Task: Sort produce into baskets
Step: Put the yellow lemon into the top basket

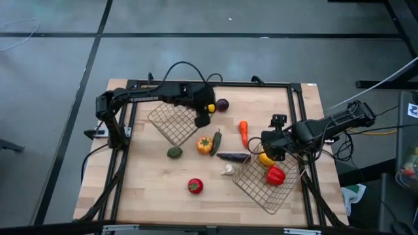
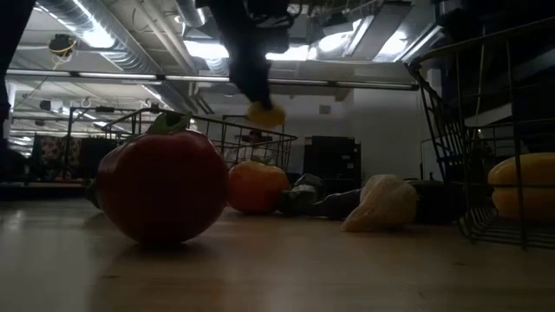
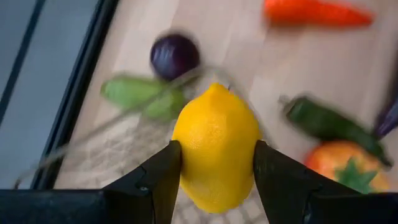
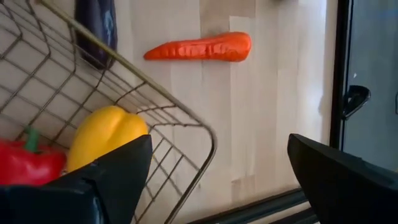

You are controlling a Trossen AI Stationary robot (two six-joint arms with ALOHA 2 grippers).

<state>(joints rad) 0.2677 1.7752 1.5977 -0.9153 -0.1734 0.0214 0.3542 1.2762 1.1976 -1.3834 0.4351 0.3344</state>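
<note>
Two wire-mesh baskets (image 1: 175,124) (image 1: 268,186); left gripper (image 3: 216,163) pinches one yellow lemon (image 3: 216,146); right gripper (image 4: 214,177) spread wide, holding nothing.

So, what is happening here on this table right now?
A two-armed robot is sorting produce into two wire baskets. The left gripper holds a lemon above the left basket, which looks empty. The right gripper is open at the edge of the right basket, which already holds a yellow pepper and a red pepper. A carrot, a tomato, an aubergine and other pieces lie on the table.
</note>
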